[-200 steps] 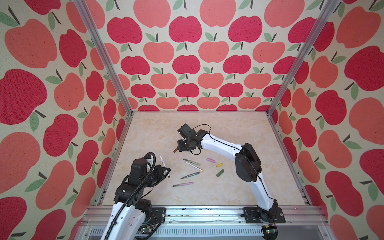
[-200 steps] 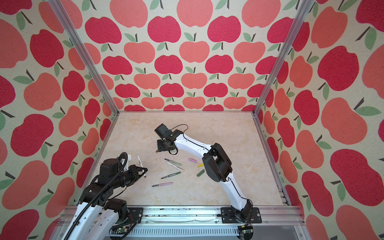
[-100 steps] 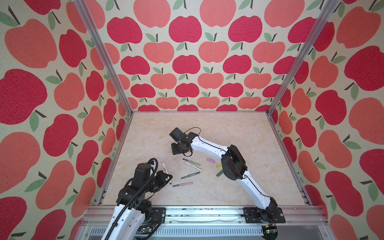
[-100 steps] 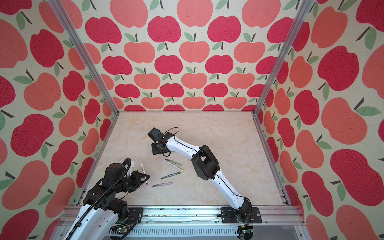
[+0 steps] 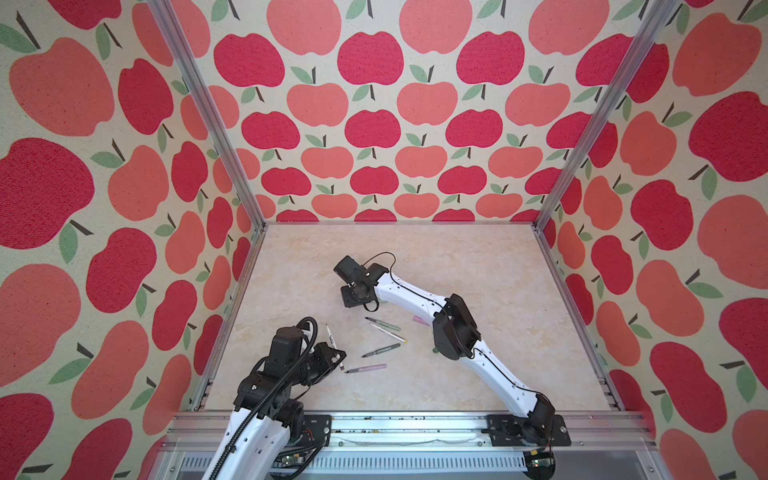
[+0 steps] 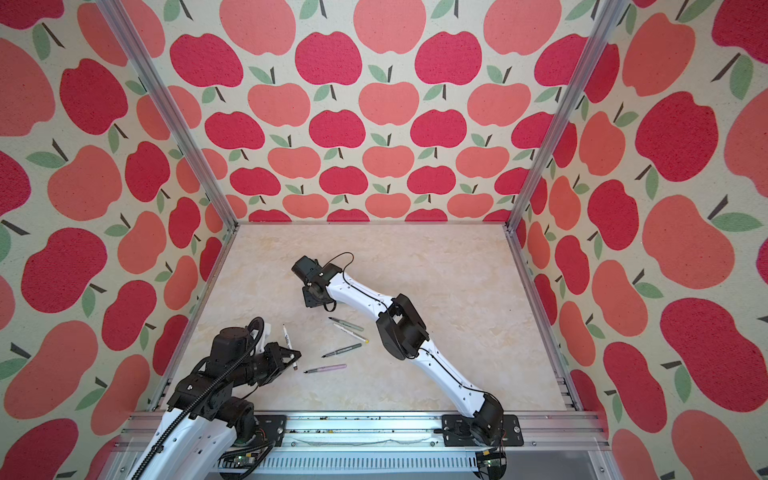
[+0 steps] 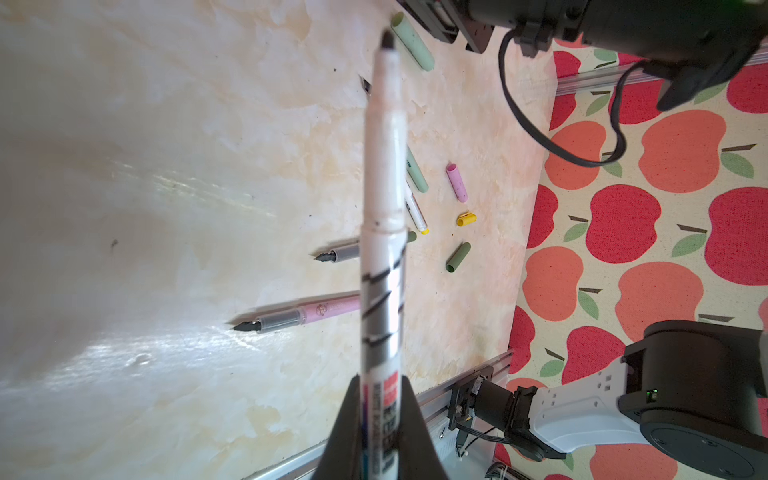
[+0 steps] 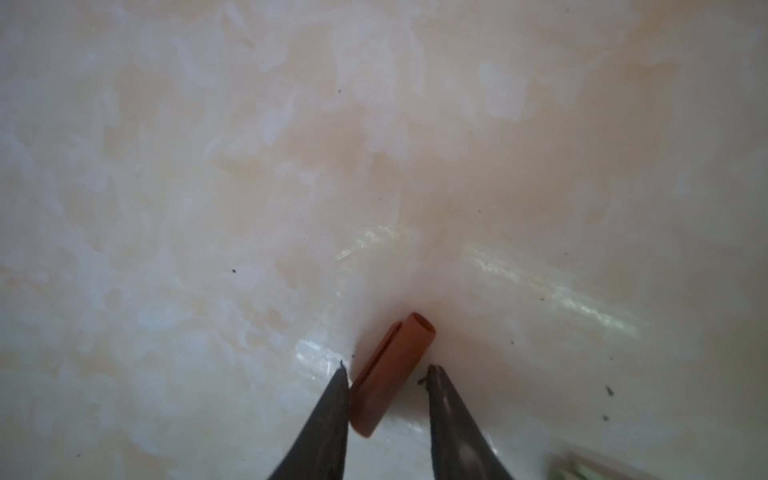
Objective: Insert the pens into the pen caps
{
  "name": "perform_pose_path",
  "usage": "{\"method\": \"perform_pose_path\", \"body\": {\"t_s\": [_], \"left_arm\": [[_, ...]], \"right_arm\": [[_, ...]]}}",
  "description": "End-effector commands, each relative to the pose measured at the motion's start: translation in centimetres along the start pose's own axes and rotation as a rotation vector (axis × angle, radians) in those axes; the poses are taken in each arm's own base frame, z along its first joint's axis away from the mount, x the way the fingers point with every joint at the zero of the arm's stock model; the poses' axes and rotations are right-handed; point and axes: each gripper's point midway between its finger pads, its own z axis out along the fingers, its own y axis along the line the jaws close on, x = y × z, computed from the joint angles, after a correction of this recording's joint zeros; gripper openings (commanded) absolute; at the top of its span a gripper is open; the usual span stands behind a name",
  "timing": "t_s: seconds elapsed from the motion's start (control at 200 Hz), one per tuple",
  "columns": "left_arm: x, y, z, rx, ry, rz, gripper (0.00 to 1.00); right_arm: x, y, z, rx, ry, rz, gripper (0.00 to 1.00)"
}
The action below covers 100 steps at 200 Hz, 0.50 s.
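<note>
I see my left gripper (image 5: 337, 356) clamped on the white pen (image 5: 331, 337), lower left in a top view, my right gripper (image 8: 386, 366) near the centre there, jaws part open astride the brown cap (image 8: 397, 357), one finger (image 8: 330, 415) touching it

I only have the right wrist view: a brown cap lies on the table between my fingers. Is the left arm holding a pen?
Observer: Yes, the left gripper is shut on a white pen, its dark tip pointing away from it.
Operator: Where are the other caps?
Observer: In the left wrist view the pale green cap, pink cap, yellow cap and dark green cap lie apart on the table.
Operator: Pens on the table?
Observer: Four: pale green pen, yellow-ended pen, dark green pen, pink pen.
</note>
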Motion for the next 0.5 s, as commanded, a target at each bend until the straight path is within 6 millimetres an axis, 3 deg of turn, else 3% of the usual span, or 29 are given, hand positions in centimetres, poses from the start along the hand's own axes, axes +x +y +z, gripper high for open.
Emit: {"method": "perform_pose_path", "body": {"t_s": [0.0, 0.305, 0.495], "left_arm": [[-0.1, -0.1, 0.4, 0.004, 0.004, 0.005, 0.0], [-0.7, -0.5, 0.7, -0.003, 0.009, 0.013, 0.0], [-0.7, -0.4, 0.7, -0.007, 0.003, 0.01, 0.0]], "right_arm": [[2.6, -3.0, 1.9, 0.132, 0.081, -0.058, 0.31], [2.2, -2.0, 1.6, 0.067, 0.064, -0.07, 0.28], [2.1, -1.9, 1.6, 0.054, 0.066, -0.079, 0.19]]}}
